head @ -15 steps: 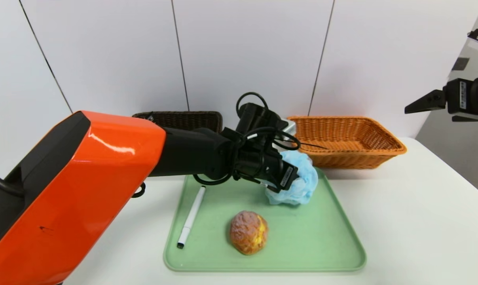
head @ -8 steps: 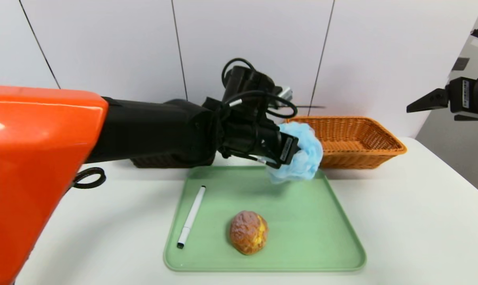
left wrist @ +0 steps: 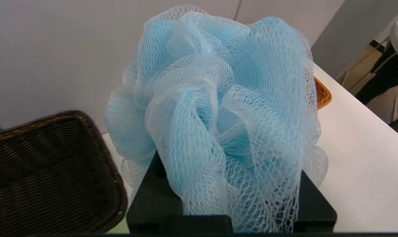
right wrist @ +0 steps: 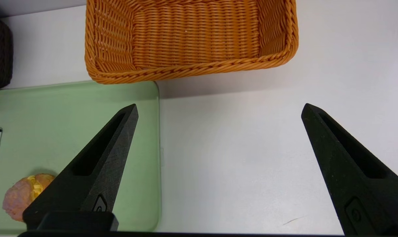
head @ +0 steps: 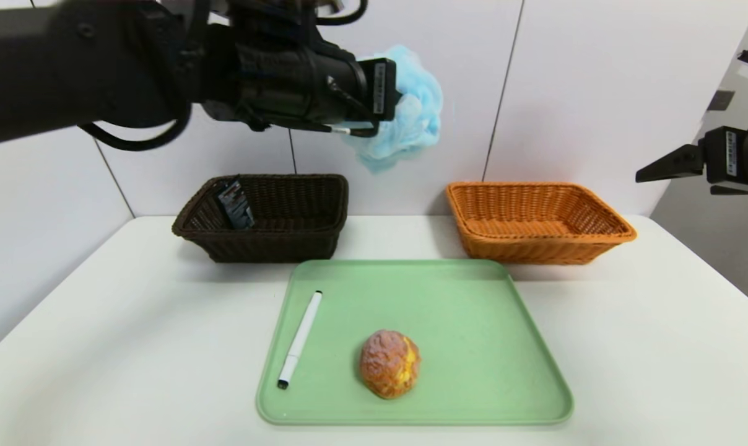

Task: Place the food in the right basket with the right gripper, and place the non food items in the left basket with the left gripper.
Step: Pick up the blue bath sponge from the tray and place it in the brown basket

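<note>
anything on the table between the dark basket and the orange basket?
No. Between the dark basket and the orange basket the head view shows only bare white table; the green tray sits nearer the robot.

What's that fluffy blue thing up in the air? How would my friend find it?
Look above the gap between the two baskets, toward the white wall. The left gripper holds a blue mesh bath sponge there. It is the only soft, ruffled, pale blue thing, and the only item off the table.

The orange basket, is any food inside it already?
No, the orange basket shows only bare weave; the bun lies on the green tray.
</note>
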Robot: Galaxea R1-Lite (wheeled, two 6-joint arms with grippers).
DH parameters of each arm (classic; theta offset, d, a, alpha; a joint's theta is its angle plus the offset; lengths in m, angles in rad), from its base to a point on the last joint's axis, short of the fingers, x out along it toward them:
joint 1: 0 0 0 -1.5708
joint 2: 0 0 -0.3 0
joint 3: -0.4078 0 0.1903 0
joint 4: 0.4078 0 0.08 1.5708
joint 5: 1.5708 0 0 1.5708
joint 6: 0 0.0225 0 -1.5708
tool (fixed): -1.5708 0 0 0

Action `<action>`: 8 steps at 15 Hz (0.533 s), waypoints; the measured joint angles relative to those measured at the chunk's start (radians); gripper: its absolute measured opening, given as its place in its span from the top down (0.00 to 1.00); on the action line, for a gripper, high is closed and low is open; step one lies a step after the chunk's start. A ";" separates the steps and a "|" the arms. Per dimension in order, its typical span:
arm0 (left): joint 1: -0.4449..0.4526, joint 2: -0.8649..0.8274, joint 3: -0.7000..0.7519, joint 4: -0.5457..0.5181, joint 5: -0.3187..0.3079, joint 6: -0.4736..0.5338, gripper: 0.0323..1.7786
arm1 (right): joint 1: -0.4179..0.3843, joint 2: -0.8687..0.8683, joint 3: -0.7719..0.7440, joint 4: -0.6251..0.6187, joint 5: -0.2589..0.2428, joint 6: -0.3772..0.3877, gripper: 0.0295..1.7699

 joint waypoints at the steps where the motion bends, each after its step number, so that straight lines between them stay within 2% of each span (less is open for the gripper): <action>1: 0.039 -0.021 0.008 0.012 0.002 0.000 0.68 | 0.000 -0.003 0.000 0.000 0.000 -0.001 0.03; 5: 0.211 -0.066 0.104 0.042 0.004 0.044 0.69 | 0.001 -0.016 0.000 0.000 0.001 -0.001 0.03; 8: 0.298 -0.049 0.151 0.037 0.002 0.066 0.69 | 0.001 -0.027 0.002 0.003 0.005 -0.004 0.03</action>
